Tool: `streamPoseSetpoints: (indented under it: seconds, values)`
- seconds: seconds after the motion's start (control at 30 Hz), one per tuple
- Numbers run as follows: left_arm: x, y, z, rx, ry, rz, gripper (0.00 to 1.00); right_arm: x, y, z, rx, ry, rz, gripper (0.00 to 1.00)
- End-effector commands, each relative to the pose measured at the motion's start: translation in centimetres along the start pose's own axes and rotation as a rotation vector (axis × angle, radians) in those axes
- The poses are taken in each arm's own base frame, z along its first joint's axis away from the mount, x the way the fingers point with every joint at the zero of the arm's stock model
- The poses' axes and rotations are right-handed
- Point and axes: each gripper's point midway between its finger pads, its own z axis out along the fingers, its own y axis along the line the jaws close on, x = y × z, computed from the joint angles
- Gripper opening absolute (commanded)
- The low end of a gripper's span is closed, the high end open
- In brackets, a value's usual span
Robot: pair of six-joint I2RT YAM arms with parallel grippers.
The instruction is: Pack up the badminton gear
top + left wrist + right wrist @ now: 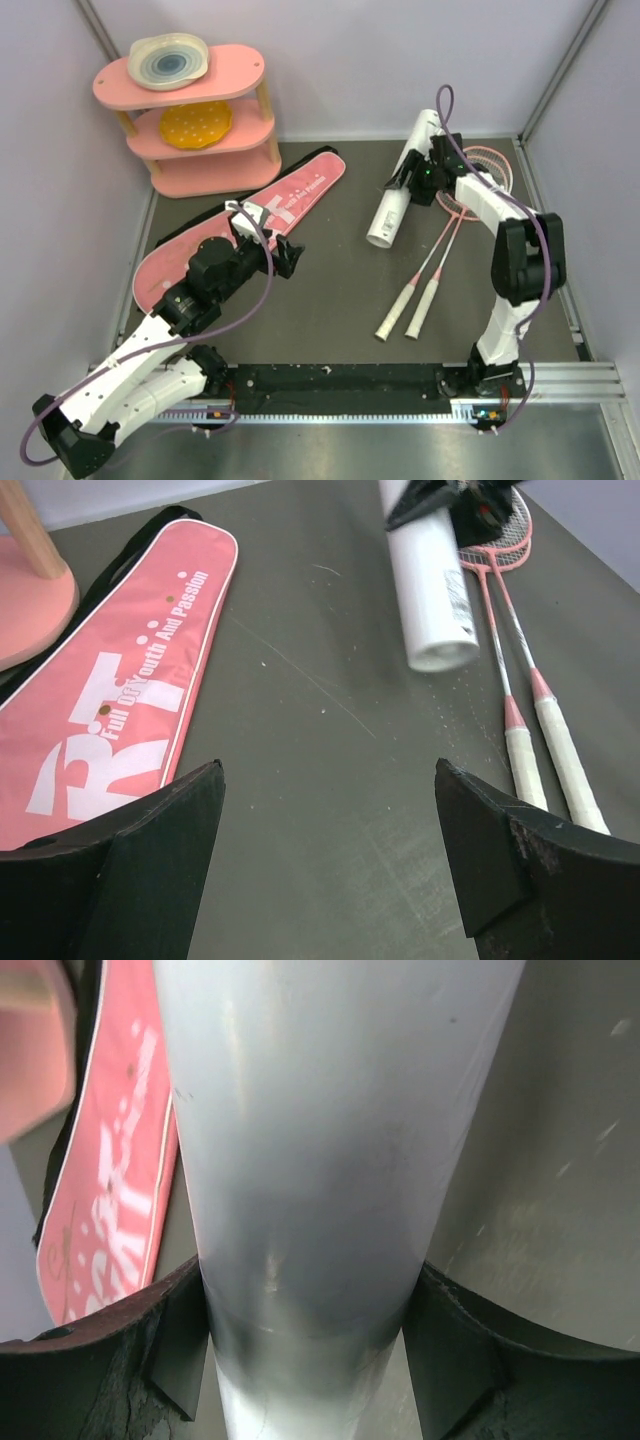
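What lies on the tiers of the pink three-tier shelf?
The pink three-tier shelf carries a pale plate with blue-grey centre on top and a yellow dotted plate on the middle tier. The bottom tier is mostly hidden under it.

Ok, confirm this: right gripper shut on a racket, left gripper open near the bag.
Wrong on one point: the right wrist view shows the right gripper shut on the tube instead. The left gripper is open near the bag, as you said.

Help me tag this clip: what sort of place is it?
Probably a robot lab cell: plain walls box in a dark table, with the left arm and right arm bolted to a rail at its near edge.
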Motion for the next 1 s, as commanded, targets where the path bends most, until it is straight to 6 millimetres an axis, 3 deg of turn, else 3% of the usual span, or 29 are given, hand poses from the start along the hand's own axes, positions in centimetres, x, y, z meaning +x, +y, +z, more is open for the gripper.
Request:
streamPoseSetpoints:
  seconds: [0.0, 0.03, 0.1, 0.13, 0.17, 0.33, 0.6, 0.7, 0.83, 0.87, 0.93, 0.97]
  values:
    - [-1.3, -1.3, 0.0, 0.066, -0.06, 0.014, 0.89, -3.8, -1.1, 2.1, 0.041, 0.002, -0.021, 0.05]
    - [-1.3, -1.4, -0.1, 0.074, -0.061, 0.015, 0.89, -5.4, -0.8, 2.5, 0.04, -0.024, -0.029, 0.05]
    - [-1.2, -1.4, -0.1, 0.073, -0.06, 0.019, 0.89, -5.1, -2.3, 4.7, 0.069, 0.021, -0.008, 0.06]
    - [-1.2, -1.3, -0.1, 0.067, -0.06, 0.02, 0.89, -6.0, -1.6, 5.0, 0.045, 0.015, -0.009, 0.07]
    - [-1.2, -1.2, -0.1, 0.062, -0.057, 0.02, 0.89, -5.6, -2.9, 6.4, 0.064, 0.047, 0.015, 0.08]
    - [-1.1, -1.5, 0.1, 0.077, -0.055, 0.021, 0.89, -6.6, -4.3, 8.2, 0.087, 0.05, 0.037, 0.12]
    - [-0.4, -1.3, 0.8, 0.067, -0.021, 0.019, 0.88, -6.7, -5.1, 9.4, 0.099, 0.057, 0.058, 0.42]
    - [-0.4, -1.3, 0.9, 0.074, -0.022, 0.037, 0.88, -6.8, -4.9, 8.9, 0.092, 0.056, 0.057, 0.56]
    - [0.2, 0.1, 1.2, 0.007, -0.011, 0.049, 0.87, -8.0, -3.7, 5.9, 0.106, 0.008, -0.002, 0.73]
    - [0.2, 0.3, 1.2, -0.001, -0.007, 0.047, 0.87, -8.6, -2.8, 4.1, 0.105, -0.02, -0.024, 0.82]
    - [0.3, 0.3, 1.4, -0.002, 0.0, 0.052, 0.87, -9.1, -2.6, 2.3, 0.134, -0.047, -0.071, 0.93]
    - [0.5, 0.4, 1.5, -0.003, 0.005, 0.056, 0.87, -9.5, -1.9, 0.3, 0.14, -0.067, -0.087, 0.97]
